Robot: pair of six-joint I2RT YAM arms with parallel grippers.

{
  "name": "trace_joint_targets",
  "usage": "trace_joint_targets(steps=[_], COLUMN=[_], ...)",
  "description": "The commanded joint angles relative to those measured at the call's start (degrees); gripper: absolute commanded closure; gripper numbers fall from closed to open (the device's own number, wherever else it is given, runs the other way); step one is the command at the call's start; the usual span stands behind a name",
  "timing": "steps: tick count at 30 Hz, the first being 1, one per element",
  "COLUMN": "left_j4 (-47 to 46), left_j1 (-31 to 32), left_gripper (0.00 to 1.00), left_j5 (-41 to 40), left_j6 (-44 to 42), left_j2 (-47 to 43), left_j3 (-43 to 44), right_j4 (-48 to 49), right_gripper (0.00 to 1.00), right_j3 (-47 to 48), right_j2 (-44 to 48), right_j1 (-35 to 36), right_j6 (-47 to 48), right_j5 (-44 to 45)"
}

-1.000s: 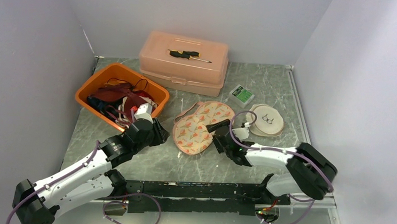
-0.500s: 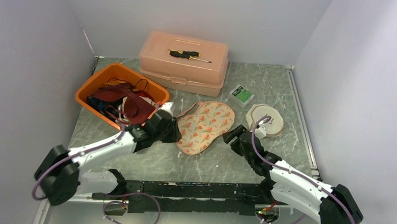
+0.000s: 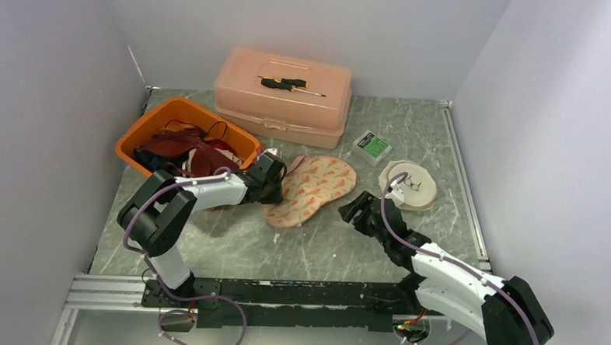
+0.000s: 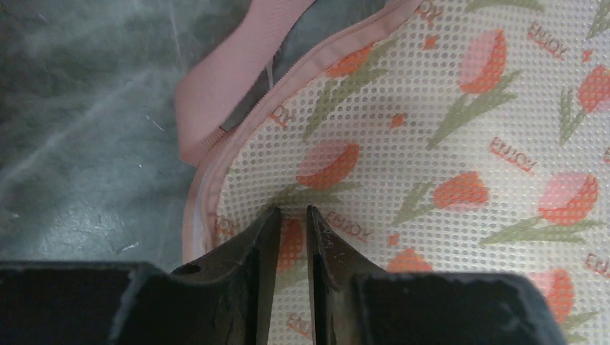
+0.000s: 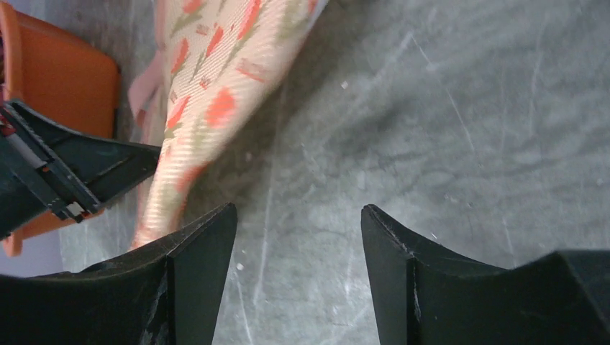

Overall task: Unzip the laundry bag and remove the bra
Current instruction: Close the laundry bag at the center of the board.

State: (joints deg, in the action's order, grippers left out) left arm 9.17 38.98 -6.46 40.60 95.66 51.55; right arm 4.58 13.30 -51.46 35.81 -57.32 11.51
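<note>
**Left gripper pinches the bag's left edge; right gripper waits open**

I see the laundry bag (image 3: 317,190), white mesh printed with orange tulips and edged in pink, lying at the middle of the grey marble table (image 3: 322,247). It sits between the orange basket (image 3: 145,132) of clothes on the left and a round beige pad (image 3: 409,185) on the right.

The left gripper (image 3: 275,183) is at the bag's left edge. On its wrist camera the bag (image 4: 446,144) fills the view and the gripper (image 4: 291,215) has its jaws almost together, nipping the mesh just inside the pink zip (image 4: 208,194). Farther along that edge a pink flap stands away from the zip, leaving a grey gap. I cannot make out the bra.

The right gripper (image 3: 350,211) is near the bag's right side, not touching it. Its wrist camera shows the gripper (image 5: 298,215) with jaws wide apart over bare table and the bag (image 5: 208,93) to the far left.

Half a second ago the bag lay flat and broad. Now it looks narrower, with its left edge drawn up. The left arm has folded in closer to the basket, and its jaws have narrowed. One second ago the right gripper was at the bag's near edge; it now stands clear.

At the far side sits a pink box (image 3: 282,98) with a screwdriver (image 3: 291,84) on its lid.
</note>
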Motion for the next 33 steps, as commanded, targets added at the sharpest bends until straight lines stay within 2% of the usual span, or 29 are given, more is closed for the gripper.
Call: trace_joint_targets(steps=[1,6,12,15,20,25,33], left_j4=[0.2,0.4,-0.3,-0.7,-1.3,-1.0,0.1], left_j1=[-1.1,-1.2,-1.3,-1.3,-1.3,-1.3,-1.2], left_gripper=[0.73,0.73,0.73,0.73,0.73,0.72,0.67], left_j5=[-4.3,-5.5,-5.3,-5.0,-4.4,-4.1,-3.5], left_j6=[1.0,1.1,1.5,1.8,1.8,1.6,1.6], left_j2=[1.6,2.3,3.2,2.9,1.7,0.5,-4.0], left_j3=[0.7,0.2,-1.2,-1.9,-2.7,-3.0,-4.0], right_j4=[5.2,9.0,13.5,16.0,15.6,18.6,19.9], right_gripper=[0.33,0.39,0.55,0.59,0.6,0.6,0.58], right_j3=[5.8,10.8,17.4,19.5,23.0,20.4,18.6], right_j2=[-2.8,-8.0,-18.9,-23.3,-32.8,-39.8,-42.0], right_j1=[-1.4,-2.1,-2.7,-2.7,-3.2,-5.3,-5.8], right_j6=[4.9,7.6,9.2,9.1,9.5,6.8,6.8], right_j5=[-1.9,-4.3,-8.1,-10.7,-16.1,-17.6,-17.2])
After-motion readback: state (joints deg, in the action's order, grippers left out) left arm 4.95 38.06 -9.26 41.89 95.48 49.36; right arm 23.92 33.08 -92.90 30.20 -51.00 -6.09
